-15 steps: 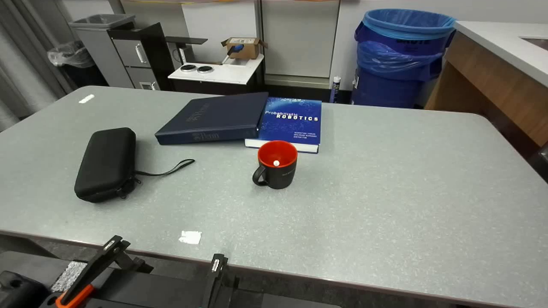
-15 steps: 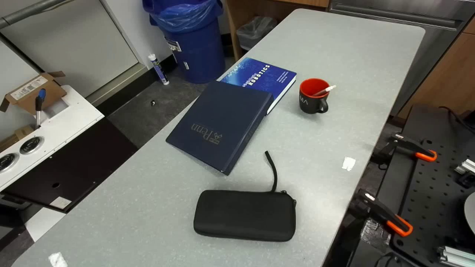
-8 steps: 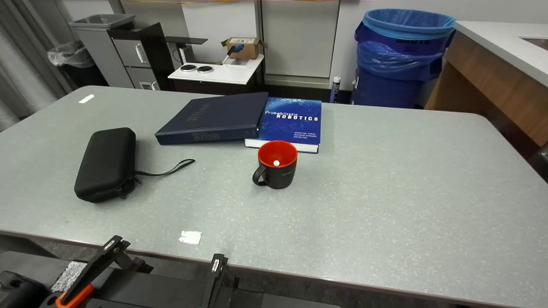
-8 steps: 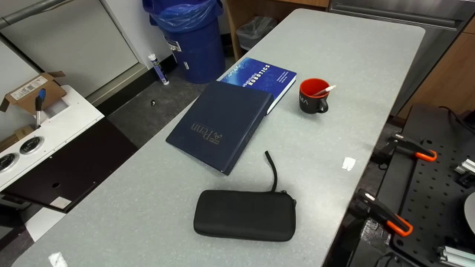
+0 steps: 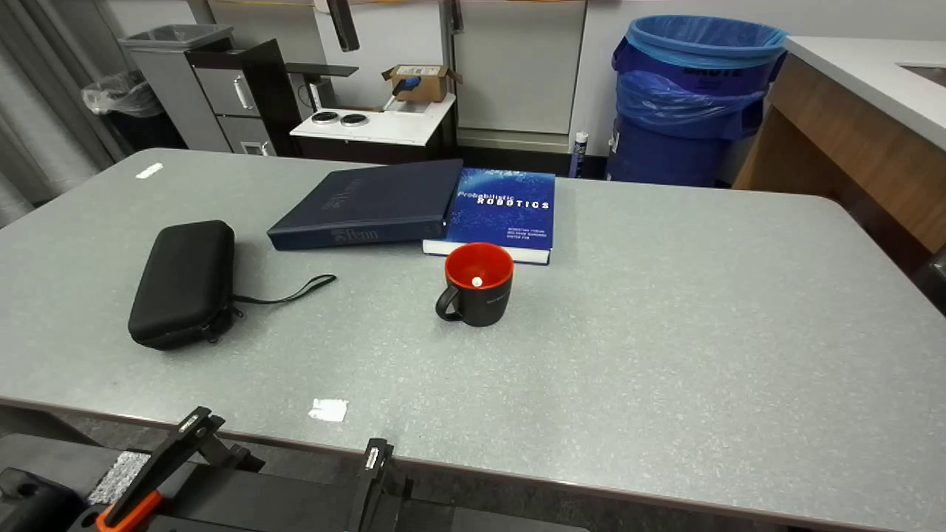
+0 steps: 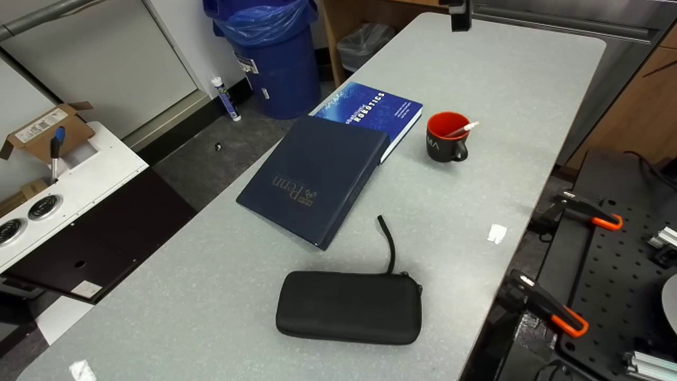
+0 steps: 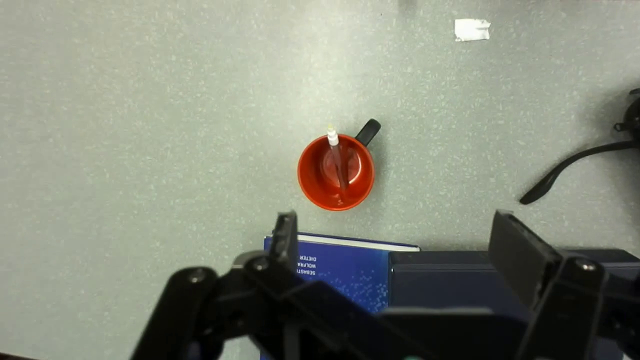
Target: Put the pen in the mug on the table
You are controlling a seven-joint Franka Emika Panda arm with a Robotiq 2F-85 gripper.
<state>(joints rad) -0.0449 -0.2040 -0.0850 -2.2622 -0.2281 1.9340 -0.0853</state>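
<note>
The mug (image 5: 488, 307) stands upright on the light grey table (image 5: 687, 355); it is black outside and red inside. It also shows in an exterior view (image 6: 439, 150) and in the wrist view (image 7: 311, 175). The pen (image 7: 336, 155) leans inside the mug, its white tip poking over the rim near the handle. The pen also shows in both exterior views (image 6: 461, 130) (image 5: 477, 281). My gripper (image 7: 394, 216) is open and empty, high above the table. Its fingers show at the top edge of an exterior view (image 5: 401, 35); one dark part shows in an exterior view (image 6: 461, 21).
A dark blue book (image 5: 369, 203) leans on a bright blue book (image 5: 510, 210) behind the mug. A black case (image 5: 185, 284) with a strap lies on the table. A white scrap (image 5: 328, 410) lies near the front edge. Clamps (image 5: 373, 473) stand at that edge.
My gripper has come into view at the top edge of both exterior views, where it was out of view before. The mug and pen have not moved.
</note>
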